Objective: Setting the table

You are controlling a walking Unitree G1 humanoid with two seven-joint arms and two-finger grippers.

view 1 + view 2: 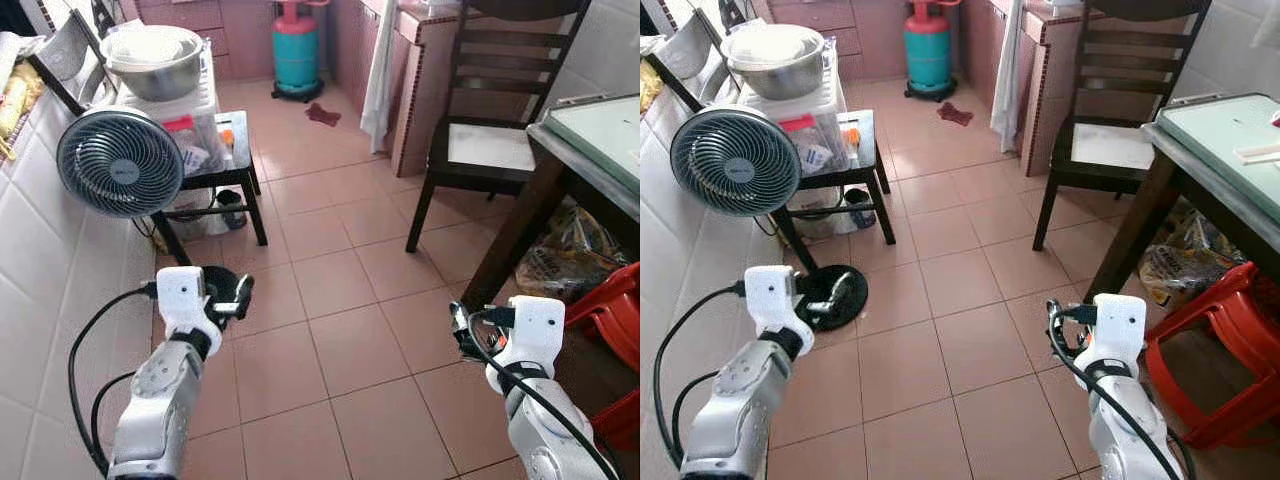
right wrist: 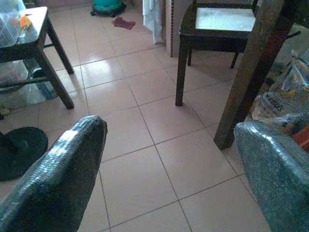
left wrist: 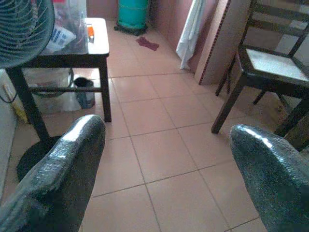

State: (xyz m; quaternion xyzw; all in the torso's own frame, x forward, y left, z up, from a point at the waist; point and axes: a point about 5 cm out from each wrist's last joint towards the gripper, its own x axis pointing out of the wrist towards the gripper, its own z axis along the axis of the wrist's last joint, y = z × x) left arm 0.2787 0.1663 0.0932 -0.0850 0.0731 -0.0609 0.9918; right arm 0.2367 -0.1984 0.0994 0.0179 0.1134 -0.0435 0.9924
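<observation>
The dining table [image 1: 1215, 135], with a grey top and dark wooden legs, stands at my right. A pale, stick-like item [image 1: 1260, 152] lies on it near the frame edge. My left gripper [image 1: 237, 298] is held out low over the tiled floor near the fan's base, open with nothing between its fingers [image 3: 77, 159]. My right gripper [image 1: 461, 330] hovers over the floor just short of the table leg [image 2: 251, 72], also open and empty [image 2: 169, 135].
A standing fan [image 1: 120, 162] and a small black side table [image 1: 232, 172] with a metal bowl [image 1: 155, 60] are on the left. A dark chair [image 1: 490, 145] stands beside the dining table, with a red stool [image 1: 1220, 340] and a bag [image 1: 570, 255] below. A gas cylinder [image 1: 297, 50] stands far back.
</observation>
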